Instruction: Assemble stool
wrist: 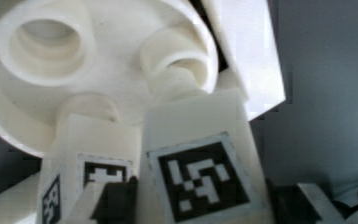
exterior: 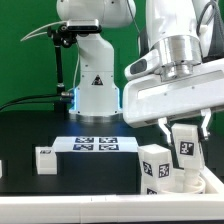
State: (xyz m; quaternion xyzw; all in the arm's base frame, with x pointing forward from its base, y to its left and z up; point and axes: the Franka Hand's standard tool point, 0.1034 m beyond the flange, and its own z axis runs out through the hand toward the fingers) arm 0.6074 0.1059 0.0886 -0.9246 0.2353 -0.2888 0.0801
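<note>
Standing at the exterior view's lower right: seat disc (exterior: 195,182) of the stool, white plastic, rimmed, lying on the dark table (exterior: 90,185) with its socketed underside up; the wrist view shows round recesses in that face (wrist: 69,65), which is presumably why it lies inverted, so that legs can go in from above. Item two: held leg (exterior: 186,148), tagged, upright, its lower end at or in the disc; from the wrist view (wrist: 197,172) it rises off the disc face, though whether it is fully seated cannot be told. Item three: second leg (exterior: 154,165), tagged, upright, just beside the held one on the exterior view's left, seemingly fitted to the same disc (wrist: 87,178). Pincer (exterior: 185,135): directly above the disc, pointing down, fingers flanking the held leg and, to my eye, clenched on it, likely to keep it plumb while it is worked into its socket. Item four: loose leg (exterior: 45,158), lying on the table well apart, toward the exterior view's left. Between it and the disc, further back: marker board (exterior: 97,145), flat.
</note>
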